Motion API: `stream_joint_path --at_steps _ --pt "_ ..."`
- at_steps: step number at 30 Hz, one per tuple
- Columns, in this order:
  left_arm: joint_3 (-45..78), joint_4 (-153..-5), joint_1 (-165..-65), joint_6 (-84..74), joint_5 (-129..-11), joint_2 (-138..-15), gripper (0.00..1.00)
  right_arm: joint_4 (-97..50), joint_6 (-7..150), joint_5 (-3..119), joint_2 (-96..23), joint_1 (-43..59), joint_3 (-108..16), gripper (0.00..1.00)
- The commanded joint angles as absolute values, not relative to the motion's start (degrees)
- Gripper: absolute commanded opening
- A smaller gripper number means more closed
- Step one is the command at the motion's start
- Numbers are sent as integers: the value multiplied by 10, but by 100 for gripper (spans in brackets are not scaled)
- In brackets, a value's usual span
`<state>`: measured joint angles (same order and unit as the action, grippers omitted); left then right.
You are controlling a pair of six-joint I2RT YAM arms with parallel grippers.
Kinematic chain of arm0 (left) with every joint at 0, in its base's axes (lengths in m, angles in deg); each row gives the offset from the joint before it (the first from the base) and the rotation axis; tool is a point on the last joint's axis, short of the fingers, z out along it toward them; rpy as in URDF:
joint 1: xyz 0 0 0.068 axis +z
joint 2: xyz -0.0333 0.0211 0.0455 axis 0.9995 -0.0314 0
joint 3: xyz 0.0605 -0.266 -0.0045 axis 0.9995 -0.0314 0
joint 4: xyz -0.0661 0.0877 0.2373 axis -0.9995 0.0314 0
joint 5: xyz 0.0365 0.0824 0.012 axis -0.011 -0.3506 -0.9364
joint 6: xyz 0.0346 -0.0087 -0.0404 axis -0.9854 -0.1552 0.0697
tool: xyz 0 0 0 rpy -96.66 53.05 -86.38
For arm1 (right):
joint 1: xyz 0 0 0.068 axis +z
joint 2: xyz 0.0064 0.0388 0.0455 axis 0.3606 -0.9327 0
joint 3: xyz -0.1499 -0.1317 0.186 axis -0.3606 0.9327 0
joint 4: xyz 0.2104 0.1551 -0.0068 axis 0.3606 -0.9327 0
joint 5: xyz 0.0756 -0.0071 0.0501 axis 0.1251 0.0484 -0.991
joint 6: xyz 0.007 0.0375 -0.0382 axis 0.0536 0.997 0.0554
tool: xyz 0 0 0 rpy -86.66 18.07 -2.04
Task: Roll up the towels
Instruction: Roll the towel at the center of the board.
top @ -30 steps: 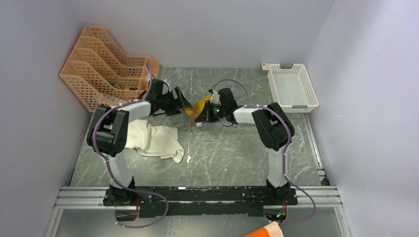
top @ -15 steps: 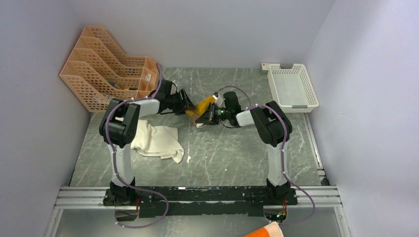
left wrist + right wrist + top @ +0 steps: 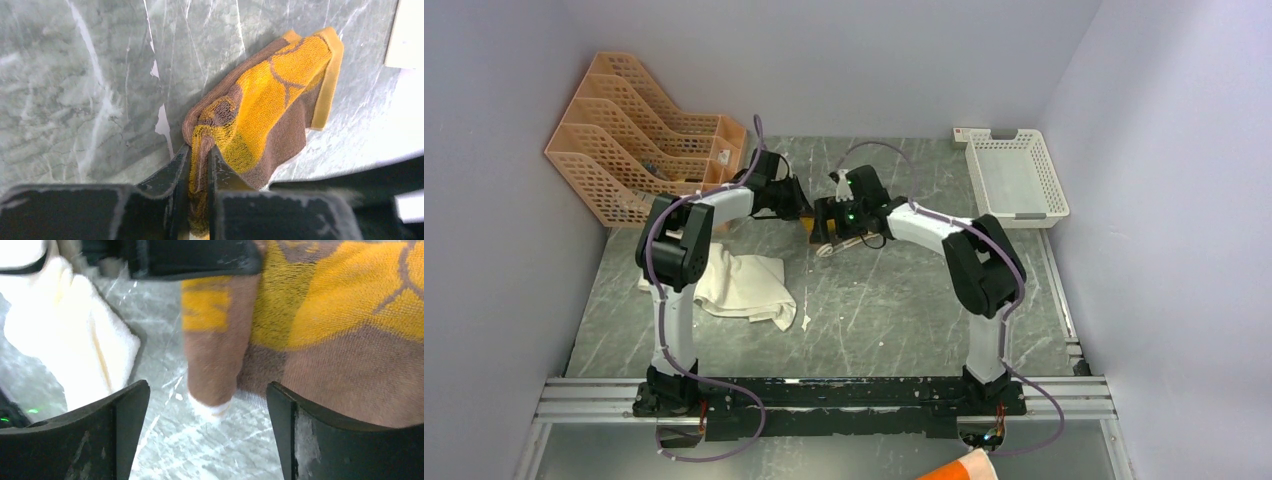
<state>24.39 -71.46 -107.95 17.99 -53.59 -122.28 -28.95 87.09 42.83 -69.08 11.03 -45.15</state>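
Note:
The brown-tan towel (image 3: 270, 100), patterned yellow with a yellowish edge, lies bunched on the grey marble table. My left gripper (image 3: 200, 150) is shut on a fold of its near end. In the top view both grippers meet over it at mid-table, the left gripper (image 3: 799, 212) beside the right gripper (image 3: 829, 226), and the towel is almost hidden under them. My right gripper (image 3: 207, 387) is open, its fingers either side of a hanging brown towel (image 3: 325, 315) corner without touching it. The cream-white towel (image 3: 739, 285) lies crumpled at the left, apart from both grippers, and the cream-white towel (image 3: 75, 340) shows again in the right wrist view.
An orange tiered file rack (image 3: 639, 135) stands at the back left. A white perforated basket (image 3: 1014, 178) sits at the back right. An orange-and-white object (image 3: 959, 468) pokes in below the arm rail.
My left gripper has come right and closed on the brown-tan towel. My right gripper has let go of it, opened, and risen a little.

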Motion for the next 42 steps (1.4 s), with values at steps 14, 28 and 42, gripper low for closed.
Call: stream_joint_path --at_steps 14,28,42 --pt "321 -603 -1084 97 -561 -1257 9 -392 729 710 -690 238 -547 92" --pt "331 -590 -1084 92 -559 -1264 8 -374 766 707 -755 239 -587 32" --pt "288 -617 -1020 142 -606 -1151 96 -189 910 445 -692 134 -441 0"
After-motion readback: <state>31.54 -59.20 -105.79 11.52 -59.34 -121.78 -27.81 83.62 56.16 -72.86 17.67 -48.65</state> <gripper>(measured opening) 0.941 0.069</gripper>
